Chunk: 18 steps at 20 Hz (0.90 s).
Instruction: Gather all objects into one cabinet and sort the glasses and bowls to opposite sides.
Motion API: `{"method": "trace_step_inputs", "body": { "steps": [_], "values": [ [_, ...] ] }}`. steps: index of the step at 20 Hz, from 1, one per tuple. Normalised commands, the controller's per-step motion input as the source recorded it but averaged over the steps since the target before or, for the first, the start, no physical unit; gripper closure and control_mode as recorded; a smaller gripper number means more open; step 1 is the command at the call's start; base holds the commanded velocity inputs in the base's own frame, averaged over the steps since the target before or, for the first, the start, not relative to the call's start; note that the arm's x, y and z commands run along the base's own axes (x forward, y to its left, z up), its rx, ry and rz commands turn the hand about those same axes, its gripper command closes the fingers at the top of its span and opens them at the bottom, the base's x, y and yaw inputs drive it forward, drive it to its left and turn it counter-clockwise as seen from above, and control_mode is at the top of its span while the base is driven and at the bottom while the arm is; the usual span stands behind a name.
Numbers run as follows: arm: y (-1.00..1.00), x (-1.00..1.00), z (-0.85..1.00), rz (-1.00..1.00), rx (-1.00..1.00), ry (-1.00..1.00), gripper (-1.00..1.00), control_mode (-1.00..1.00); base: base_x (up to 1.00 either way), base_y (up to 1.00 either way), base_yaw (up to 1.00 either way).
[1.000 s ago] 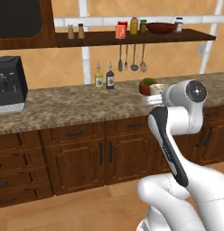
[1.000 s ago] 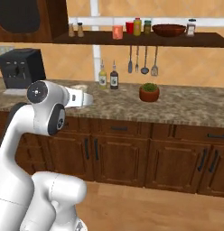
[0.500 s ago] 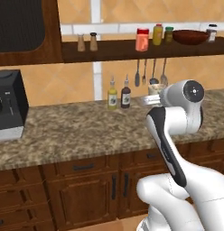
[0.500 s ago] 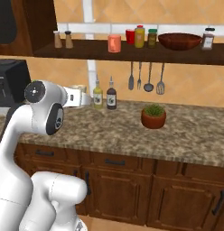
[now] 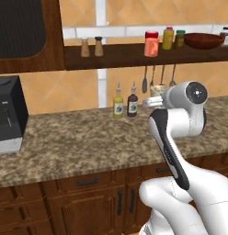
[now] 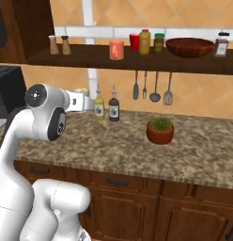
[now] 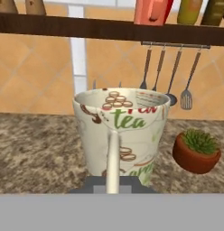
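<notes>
Gripper (image 7: 114,182) holds the cream tumbler (image 7: 121,133) upright, fingers outside the rim, closed on its handle; tumbler is carried above the counter (image 6: 113,146), below the shelf (image 6: 137,60); salmon tumbler (image 6: 116,49) stands mid-shelf; bowl (image 6: 189,47) sits further right on the shelf; plant pot (image 6: 160,131) rests on the counter.

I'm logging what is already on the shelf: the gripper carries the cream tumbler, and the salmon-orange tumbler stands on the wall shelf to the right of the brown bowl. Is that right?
Not quite. In the right base view the salmon-orange tumbler stands on the wall shelf to the left of the brown bowl, not the right, with a red can and two bottles between them. The rest holds: the hand view shows the cream tumbler in the gripper.
</notes>
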Motion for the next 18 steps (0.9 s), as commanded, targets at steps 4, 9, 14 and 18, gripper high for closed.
{"method": "trace_step_inputs", "body": {
  "steps": [4, 9, 14, 18],
  "values": [
    [0.0, 0.0, 0.0, 0.0, 0.0, 0.0, 1.0, 1.0, 0.86, 0.19, 0.0],
    [0.0, 0.0, 0.0, 0.0, 0.0, 0.0, 1.0, 1.0, 0.19, 0.12, 0.02],
    [0.0, -0.34, 0.34, 0.02, 0.0, -0.21, 1.0, -1.0, -0.08, 0.0, 0.01],
    [0.0, -0.55, 0.89, 0.02, 0.0, -0.26, 1.0, -1.0, 0.0, 0.0, 0.0]
  ]
}}
